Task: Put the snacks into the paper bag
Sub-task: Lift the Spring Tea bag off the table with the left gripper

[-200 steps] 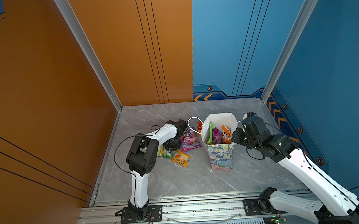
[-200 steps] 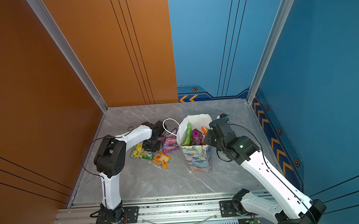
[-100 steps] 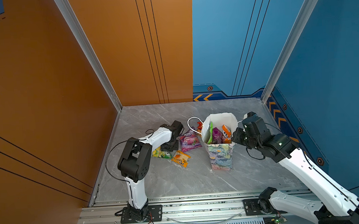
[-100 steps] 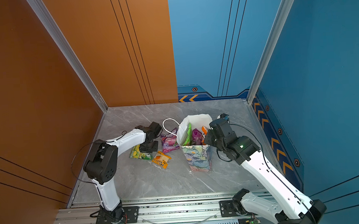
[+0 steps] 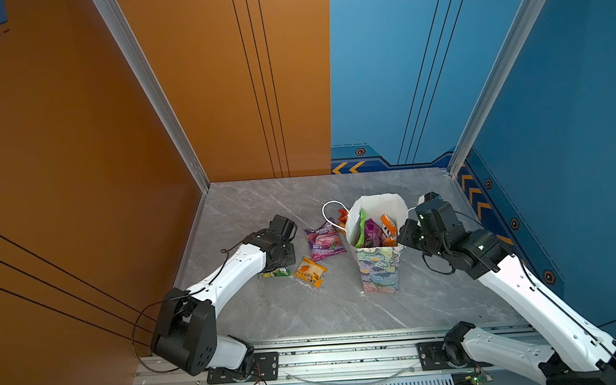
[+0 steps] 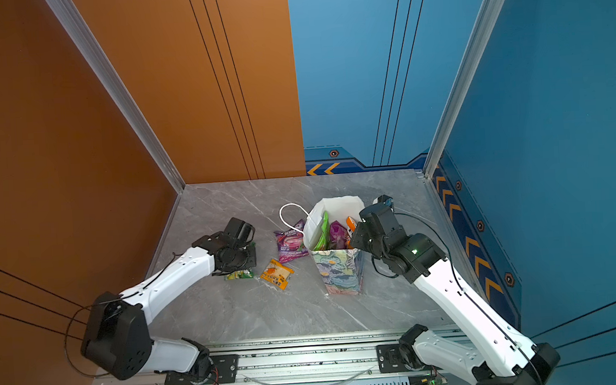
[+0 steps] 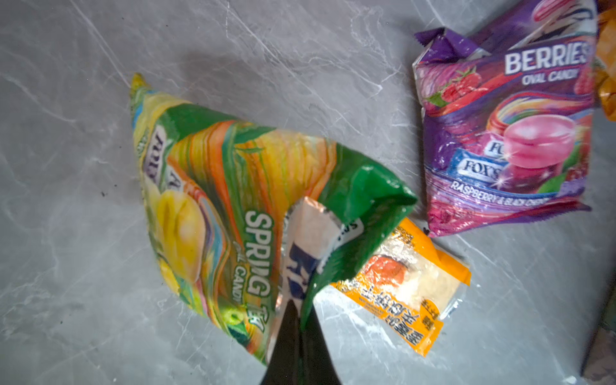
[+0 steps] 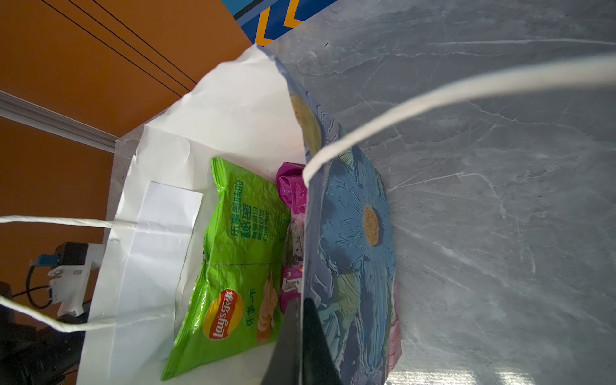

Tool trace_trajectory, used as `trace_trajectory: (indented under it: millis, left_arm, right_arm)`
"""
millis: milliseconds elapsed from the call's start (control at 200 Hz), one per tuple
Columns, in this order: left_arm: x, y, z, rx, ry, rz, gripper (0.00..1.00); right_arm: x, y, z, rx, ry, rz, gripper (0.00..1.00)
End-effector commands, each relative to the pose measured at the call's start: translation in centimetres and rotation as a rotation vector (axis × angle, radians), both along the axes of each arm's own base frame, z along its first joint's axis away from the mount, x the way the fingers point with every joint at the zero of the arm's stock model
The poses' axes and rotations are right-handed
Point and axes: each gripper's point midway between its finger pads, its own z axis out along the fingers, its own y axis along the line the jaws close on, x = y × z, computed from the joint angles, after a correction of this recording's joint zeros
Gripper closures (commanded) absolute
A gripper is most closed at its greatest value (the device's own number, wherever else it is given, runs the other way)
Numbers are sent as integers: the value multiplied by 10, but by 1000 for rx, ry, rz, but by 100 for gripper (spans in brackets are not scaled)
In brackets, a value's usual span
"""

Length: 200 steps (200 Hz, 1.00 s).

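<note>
While the right claw [image 8: 301, 306] pinches the paper bag [image 8: 353, 250] steady, the left claw [image 7: 298, 310] grips a green packet [image 7: 206, 206].

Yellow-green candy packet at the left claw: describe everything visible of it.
Shiny plastic packet, yellow, green and orange, printed SPRING TEA. The left claw is shut on its green edge, folded back to show a silvery inner side. That corner overlaps the orange sachet; the rest stretches out over the grey table.
</note>
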Motion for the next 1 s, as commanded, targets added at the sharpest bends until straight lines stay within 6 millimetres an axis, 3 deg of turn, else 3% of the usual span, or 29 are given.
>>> trace_trajectory:
  millis: [0, 641, 996]
  left_arm:
    - [-5, 0, 16, -67, -69, 24, 100]
    - [-35, 3, 111, -299, -404, 6, 100]
    - [-44, -5, 171, -409, -534, -56, 100]
  right_arm:
    - [4, -2, 13, -1, -42, 5, 100]
    - [6, 7, 8, -6, -23, 40, 100]
    - [5, 8, 9, -15, -22, 51, 100]
